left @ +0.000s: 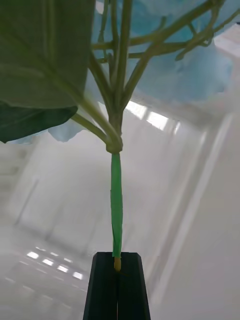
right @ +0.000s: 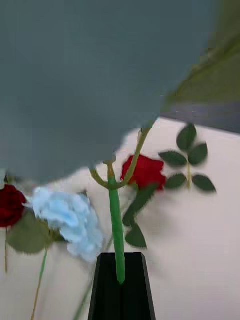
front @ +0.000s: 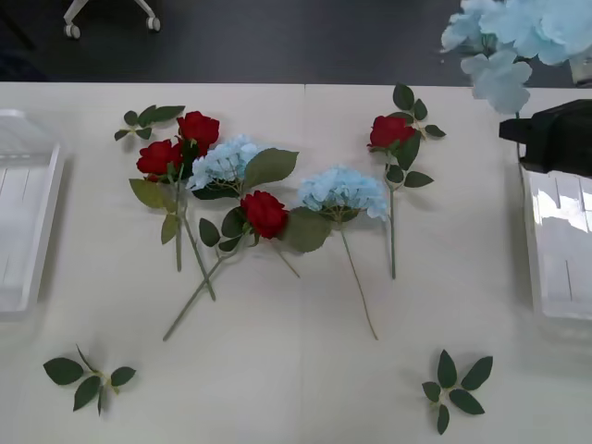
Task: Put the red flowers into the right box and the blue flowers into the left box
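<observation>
Nothing is sorted yet, as I judge it. All four red roses (front: 264, 213) and two blue hydrangeas (front: 342, 192) lie on the table (front: 296, 370), and the left box (front: 23, 213) and right box (front: 560, 250) look bare. A third blue hydrangea (front: 513, 42) is in the air at the far right, above the right box, with the whole table to cross. My right gripper (right: 121, 280) is clamped on its green stem. My left gripper (left: 117, 287) is pinched on a blue-headed stem (left: 116, 200) over a white box; I can't tell if it is the same flower. The middle stems overlap. The right-hand rose (front: 390, 131) lies apart. The near strip is open except for two leaf sprigs (front: 88, 377).
</observation>
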Motion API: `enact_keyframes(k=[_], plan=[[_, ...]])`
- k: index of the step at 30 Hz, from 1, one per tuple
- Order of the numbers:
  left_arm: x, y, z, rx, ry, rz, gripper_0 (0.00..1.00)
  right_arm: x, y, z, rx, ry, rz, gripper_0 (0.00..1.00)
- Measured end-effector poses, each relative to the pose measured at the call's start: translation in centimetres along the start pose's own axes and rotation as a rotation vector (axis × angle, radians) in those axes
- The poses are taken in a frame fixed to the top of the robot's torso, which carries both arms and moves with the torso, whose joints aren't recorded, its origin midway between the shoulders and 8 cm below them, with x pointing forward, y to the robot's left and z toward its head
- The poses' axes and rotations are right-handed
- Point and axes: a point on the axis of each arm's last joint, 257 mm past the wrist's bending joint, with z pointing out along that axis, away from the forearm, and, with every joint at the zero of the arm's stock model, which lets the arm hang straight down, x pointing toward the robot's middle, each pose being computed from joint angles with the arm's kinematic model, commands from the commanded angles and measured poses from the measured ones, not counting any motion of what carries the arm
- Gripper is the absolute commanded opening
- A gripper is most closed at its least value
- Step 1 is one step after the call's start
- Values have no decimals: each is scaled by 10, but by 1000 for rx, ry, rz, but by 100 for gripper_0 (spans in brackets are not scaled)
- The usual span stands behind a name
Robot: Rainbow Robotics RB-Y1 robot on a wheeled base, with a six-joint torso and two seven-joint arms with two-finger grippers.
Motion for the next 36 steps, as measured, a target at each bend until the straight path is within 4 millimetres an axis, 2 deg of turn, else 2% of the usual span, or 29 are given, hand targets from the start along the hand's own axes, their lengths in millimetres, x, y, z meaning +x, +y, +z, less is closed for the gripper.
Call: enact_keyframes(k=[4, 7, 10, 14, 16, 19, 22, 23, 25, 27, 28, 29, 30, 31, 32, 36], plan=[[-3, 32, 11, -38, -7, 24, 0, 7, 24, 10, -70, -59, -49, 0], [1, 52, 26, -55, -14, 50, 0, -7, 35, 16, -75, -191, -75, 0], [7, 62, 46, -63, -14, 55, 0, -2, 58, 24, -101, -241, -120, 0], [16, 56, 69, -59, -1, 94, 0, 26, 102, 31, -185, -194, -183, 0], [18, 49, 79, -53, 4, 125, 0, 29, 125, 32, -238, -175, -216, 0], [17, 39, 87, -42, 6, 128, 0, 13, 156, 35, -300, -205, -277, 0], [12, 34, 88, -34, 0, 128, 0, -16, 183, 40, -340, -285, -297, 0], [11, 34, 88, -34, -1, 128, 12, -25, 193, 42, -354, -311, -301, 0], [11, 34, 87, -34, -2, 126, 49, -36, 214, 46, -389, -348, -310, 0], [10, 34, 87, -33, -4, 123, 71, -39, 238, 52, -433, -363, -325, 0], [10, 34, 87, -30, -5, 121, 79, -40, 249, 54, -455, -365, -332, 0], [10, 33, 87, -26, -5, 119, 81, -39, 258, 58, -474, -365, -339, 0], [10, 32, 87, -22, -6, 116, 93, -39, 268, 61, -493, -363, -346, 0], [10, 31, 87, -18, -6, 114, 99, -39, 276, 64, -509, -364, -351, 0], [10, 30, 87, -14, -6, 112, 100, -41, 283, 66, -523, -367, -355, 0], [16, 21, 85, 15, 24, 106, 100, -46, 308, 79, -565, -374, -368, 0]])
